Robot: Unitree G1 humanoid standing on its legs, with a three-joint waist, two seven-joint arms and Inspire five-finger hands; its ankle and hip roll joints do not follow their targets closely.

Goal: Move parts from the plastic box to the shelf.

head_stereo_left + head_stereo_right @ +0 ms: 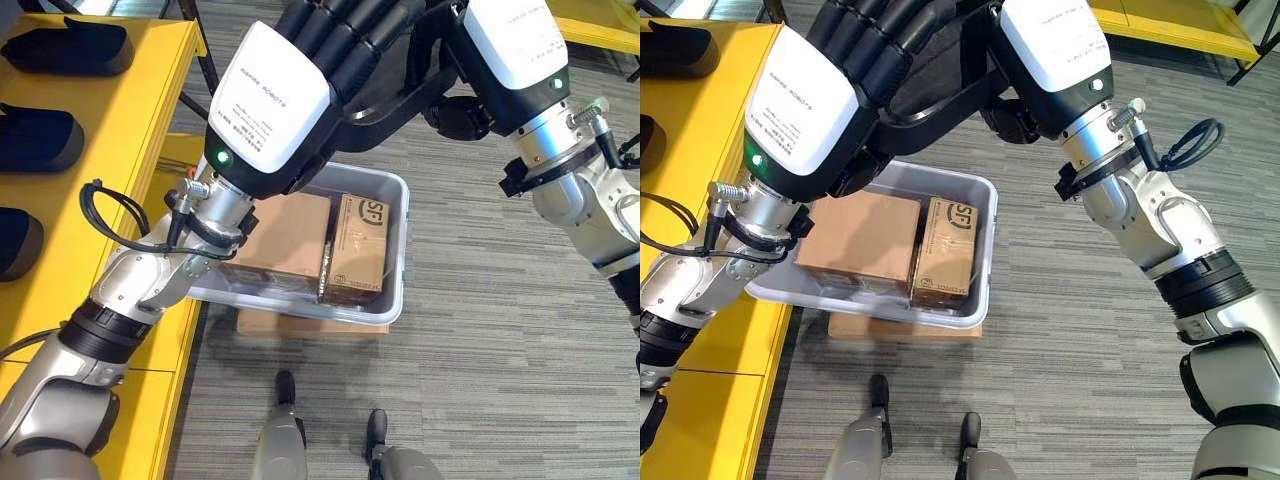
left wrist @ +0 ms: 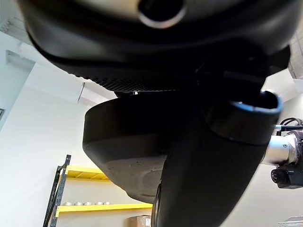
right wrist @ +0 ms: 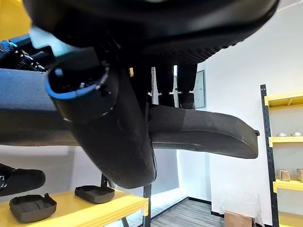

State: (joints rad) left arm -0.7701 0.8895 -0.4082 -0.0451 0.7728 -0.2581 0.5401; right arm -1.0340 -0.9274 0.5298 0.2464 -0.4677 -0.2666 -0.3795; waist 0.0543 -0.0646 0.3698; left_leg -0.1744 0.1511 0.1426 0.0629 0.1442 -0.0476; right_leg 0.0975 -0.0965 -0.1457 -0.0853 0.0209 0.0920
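The right hand (image 1: pixel 1040 40) clamps a black moulded foam part (image 3: pixel 203 132) at 12 o'clock above the clear plastic box (image 1: pixel 398 290).

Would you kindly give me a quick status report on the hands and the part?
Left hand and right hand both raised, the right gripping one black part, the left open beside it. Plastic box below holds cardboard boxes. Yellow shelf to the left, nothing blocking.

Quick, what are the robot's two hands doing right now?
Left hand: open beside a black part.
Right hand: closed on the same part.
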